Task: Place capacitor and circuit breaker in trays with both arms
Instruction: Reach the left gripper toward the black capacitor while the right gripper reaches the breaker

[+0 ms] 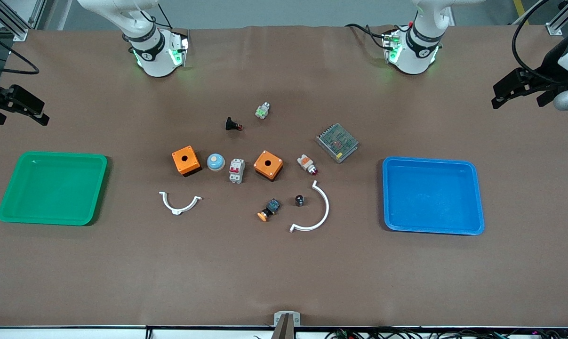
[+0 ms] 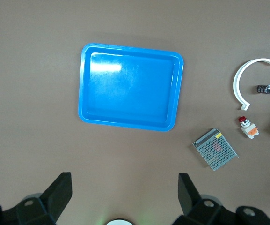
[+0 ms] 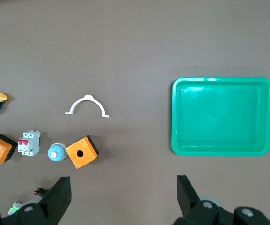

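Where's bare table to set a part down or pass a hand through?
Bare table runs along the camera edge, below both white arcs. Free strips also lie between the green tray and the nearer orange box, and between the metal mesh unit and the blue tray. It is crowded around the circuit breaker and capacitor.

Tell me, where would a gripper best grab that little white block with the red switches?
Likely from straight above, fingers closing across the circuit breaker's two long flat sides. It lies flat, levers up, with gaps beside the blue dome and orange box.
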Controlling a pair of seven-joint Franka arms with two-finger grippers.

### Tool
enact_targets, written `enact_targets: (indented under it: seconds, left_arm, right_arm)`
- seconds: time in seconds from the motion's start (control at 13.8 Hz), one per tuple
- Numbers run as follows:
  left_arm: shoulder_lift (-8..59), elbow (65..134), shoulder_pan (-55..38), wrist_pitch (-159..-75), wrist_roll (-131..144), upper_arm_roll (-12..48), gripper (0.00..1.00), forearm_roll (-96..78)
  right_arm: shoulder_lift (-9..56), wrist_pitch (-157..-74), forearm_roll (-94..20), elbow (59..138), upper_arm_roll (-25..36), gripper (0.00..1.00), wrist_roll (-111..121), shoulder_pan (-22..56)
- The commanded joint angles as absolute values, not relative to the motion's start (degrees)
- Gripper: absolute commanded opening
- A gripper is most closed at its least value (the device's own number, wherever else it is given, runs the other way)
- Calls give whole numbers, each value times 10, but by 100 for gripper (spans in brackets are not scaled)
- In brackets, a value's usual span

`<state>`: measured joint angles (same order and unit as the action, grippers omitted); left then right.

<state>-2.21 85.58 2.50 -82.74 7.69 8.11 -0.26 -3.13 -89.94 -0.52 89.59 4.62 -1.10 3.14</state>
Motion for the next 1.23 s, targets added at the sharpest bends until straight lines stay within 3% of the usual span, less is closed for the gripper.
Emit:
enact_targets:
  seconds: [0.0,0.43,0.65,1.16]
  left_arm:
    - [-26,856,32,-825,62,83,100,-3]
    - [10,856,20,-828,75,91,100,-6]
    - [69,862,-3,-899,86,120,100,-7]
    - [228,858,-135,-1004,283,124,100,29]
  right_arm:
    - [-23,-889,-1,880,40,100,-11,21]
    - [-13,-888,-4,880,40,100,-12,22]
    - [-8,-888,-5,880,39,100,-13,27]
    - [18,-888,-8,889,35,100,-11,65]
